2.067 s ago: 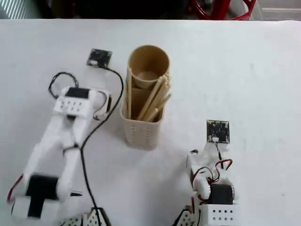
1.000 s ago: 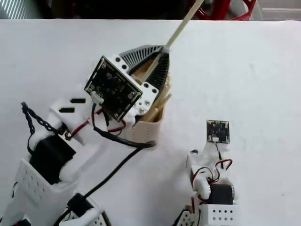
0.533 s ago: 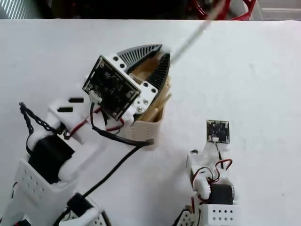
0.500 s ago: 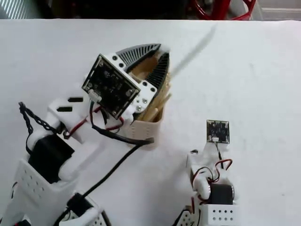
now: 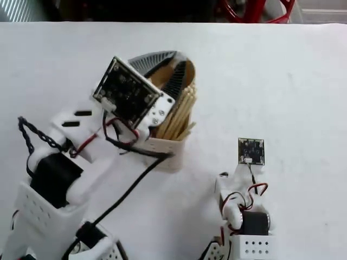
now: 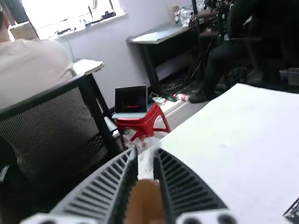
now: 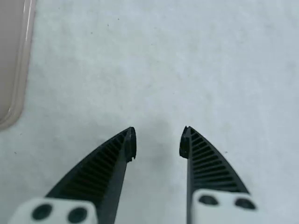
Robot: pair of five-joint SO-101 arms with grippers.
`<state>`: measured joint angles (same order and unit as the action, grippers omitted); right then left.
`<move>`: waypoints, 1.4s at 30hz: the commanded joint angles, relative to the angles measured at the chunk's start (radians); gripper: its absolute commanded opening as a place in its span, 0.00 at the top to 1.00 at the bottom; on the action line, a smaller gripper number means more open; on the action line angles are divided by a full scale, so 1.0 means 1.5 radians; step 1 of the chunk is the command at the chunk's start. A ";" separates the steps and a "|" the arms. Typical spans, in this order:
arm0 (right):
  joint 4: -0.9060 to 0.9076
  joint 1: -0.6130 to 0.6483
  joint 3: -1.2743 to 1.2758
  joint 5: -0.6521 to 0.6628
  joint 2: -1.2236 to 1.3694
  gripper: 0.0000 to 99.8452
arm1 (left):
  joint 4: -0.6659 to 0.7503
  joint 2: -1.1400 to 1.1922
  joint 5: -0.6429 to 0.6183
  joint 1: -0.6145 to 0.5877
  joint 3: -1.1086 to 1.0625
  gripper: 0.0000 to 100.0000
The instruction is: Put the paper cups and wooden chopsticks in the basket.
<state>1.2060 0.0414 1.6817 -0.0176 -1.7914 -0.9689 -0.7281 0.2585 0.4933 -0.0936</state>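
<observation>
A cream perforated basket stands mid-table in the high view. It holds a tan paper cup and a bundle of wooden chopsticks leaning toward its right side. My left gripper hovers right over the cup's mouth, its jaws a narrow gap apart and holding nothing. In the left wrist view the same gripper has the cup's brown rim just below its fingers. My right gripper is open above bare white table, while its arm sits folded at the near right.
The left arm's black cable trails past the basket's near side. A pale, rounded container edge sits at the side of the right wrist view. White table stretches far and right of the basket.
The left arm swung in over the basket holding a chopstick upright. It let go, and the chopstick tipped and dropped in among the others. The right arm stayed still.
</observation>
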 commanded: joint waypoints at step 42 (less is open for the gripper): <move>0.005 0.004 0.006 0.005 -0.006 0.84 | 0.005 -0.680 0.008 -0.479 -1.069 0.92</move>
<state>1.2060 0.0414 1.6817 -0.0176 -1.7914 -0.9521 -1.7499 0.2647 -0.2232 -1.6970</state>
